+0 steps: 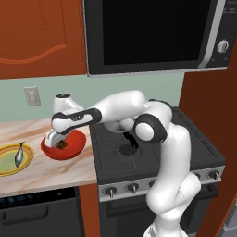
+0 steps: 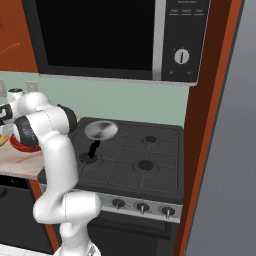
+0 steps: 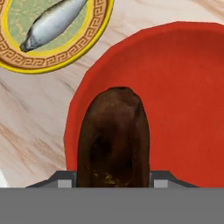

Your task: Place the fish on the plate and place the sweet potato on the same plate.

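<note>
The plate [image 1: 5, 167], yellow-rimmed with a pale green centre, lies at the left of the counter with the silver-grey fish [image 1: 19, 153] resting on it. In the hand view the fish [image 3: 52, 22] and plate [image 3: 57, 61] sit at the upper left. The dark brown sweet potato [image 3: 113, 135] stands between my fingertips above the inside of a red bowl [image 3: 188, 109]. My gripper [image 3: 113, 179] is shut on it. From the left base view the gripper [image 1: 59, 143] reaches down into the red bowl [image 1: 76, 146], just right of the plate. Whether the sweet potato touches the bowl's floor I cannot tell.
A black stove [image 1: 152, 157] adjoins the counter on the right, with a small grey pan [image 2: 101, 130] on its back-left burner. A microwave [image 1: 152, 32] hangs above the stove. The marble counter [image 1: 51, 173] ends at its front edge close to the bowl.
</note>
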{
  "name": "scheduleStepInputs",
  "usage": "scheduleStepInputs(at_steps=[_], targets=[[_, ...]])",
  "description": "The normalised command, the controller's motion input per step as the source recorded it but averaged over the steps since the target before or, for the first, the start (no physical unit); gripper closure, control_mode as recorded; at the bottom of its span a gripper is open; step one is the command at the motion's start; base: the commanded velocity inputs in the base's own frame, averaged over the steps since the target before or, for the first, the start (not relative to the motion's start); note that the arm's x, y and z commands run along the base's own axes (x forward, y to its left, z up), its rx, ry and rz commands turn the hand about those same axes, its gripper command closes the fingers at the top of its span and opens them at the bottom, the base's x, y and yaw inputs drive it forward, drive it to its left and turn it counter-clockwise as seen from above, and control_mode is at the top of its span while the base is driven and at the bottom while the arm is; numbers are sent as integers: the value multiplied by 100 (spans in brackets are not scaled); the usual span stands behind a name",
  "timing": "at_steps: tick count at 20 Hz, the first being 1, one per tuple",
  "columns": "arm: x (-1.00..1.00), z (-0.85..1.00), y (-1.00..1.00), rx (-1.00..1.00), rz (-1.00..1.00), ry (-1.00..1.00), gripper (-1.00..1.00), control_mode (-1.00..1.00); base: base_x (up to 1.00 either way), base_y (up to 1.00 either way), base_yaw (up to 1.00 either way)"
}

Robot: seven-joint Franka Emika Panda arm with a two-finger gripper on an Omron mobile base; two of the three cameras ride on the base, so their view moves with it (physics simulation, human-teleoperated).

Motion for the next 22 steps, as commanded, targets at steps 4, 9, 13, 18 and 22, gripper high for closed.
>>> scheduleStepInputs(at_steps=[4, 9, 13, 18, 22], targets=[[-36, 35, 0, 0, -3, 0, 100, -100, 0, 0, 0], [-36, 21, 13, 1, -8, 0, 100, -100, 0, 0, 0], [-25, 22, 28, 3, -14, 0, 100, -100, 0, 0, 0], [-17, 19, 42, 4, -13, 0, 100, -100, 0, 0, 0], [0, 15, 50, 0, -15, -3, 100, -100, 0, 0, 0]])
